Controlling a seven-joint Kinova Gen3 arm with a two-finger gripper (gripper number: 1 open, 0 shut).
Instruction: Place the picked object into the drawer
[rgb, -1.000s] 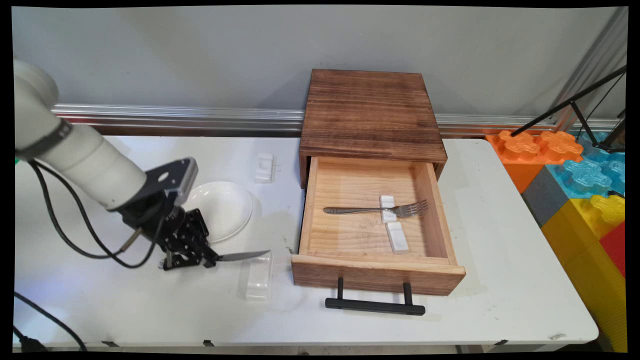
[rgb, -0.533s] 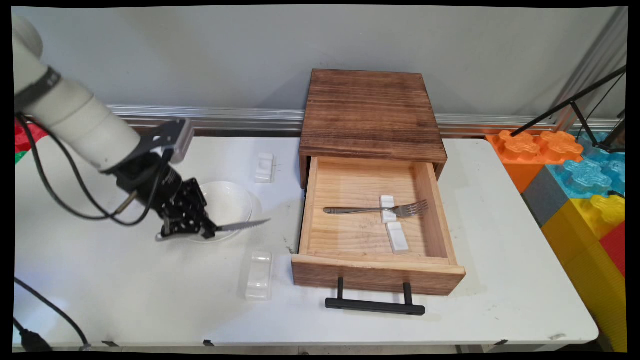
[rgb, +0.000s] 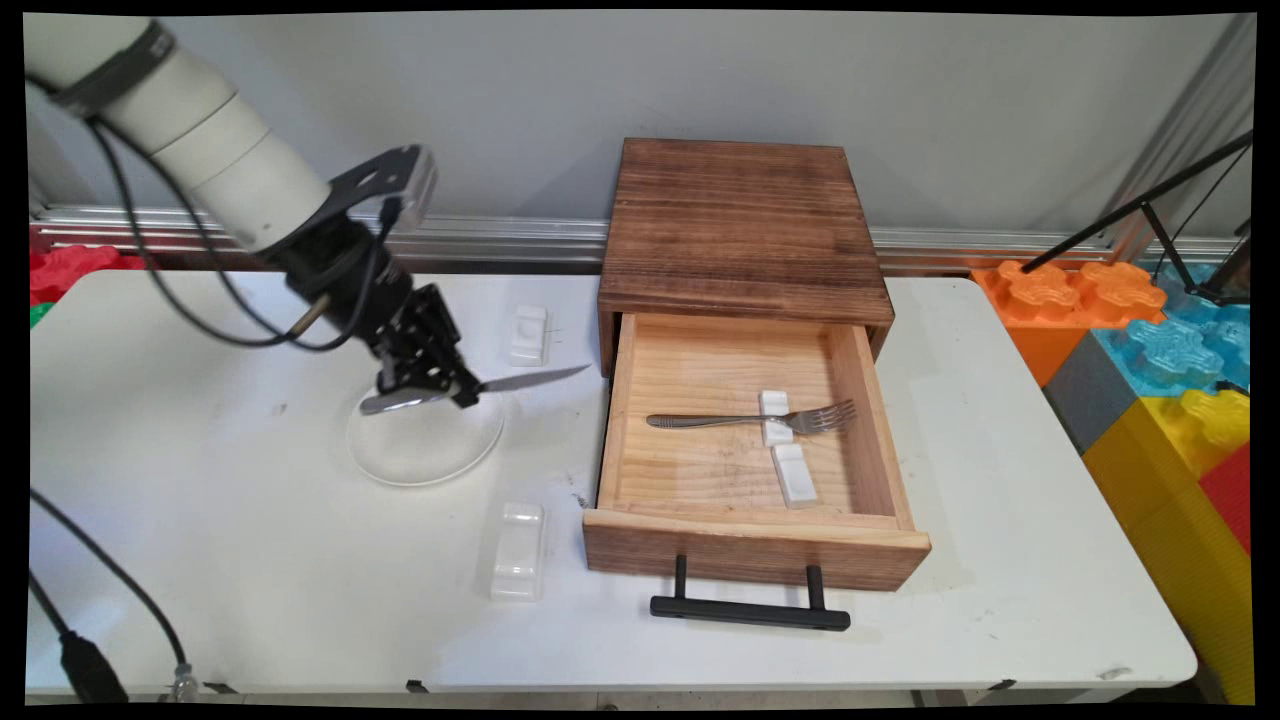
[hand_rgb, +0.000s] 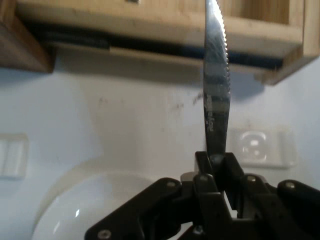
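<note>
claw (rgb: 465, 392) clamped tight on a knife (rgb: 530, 380), grip near where blade meets handle; handle end sticks out the claw's left side, serrated blade points right toward the open drawer (rgb: 745, 520), tip just short of its left wall. Knife is held in the air above the far edge of the white plate (rgb: 425, 450) on the counter (rgb: 250, 560). Hand view: knife blade (hand_rgb: 216, 100) runs straight up from between the fingers (hand_rgb: 205, 185), some marking on the blade, too blurred to read. Fork (rgb: 750, 420) lies in the drawer across a white rest (rgb: 775, 415), second rest (rgb: 795, 475) beside it
</note>
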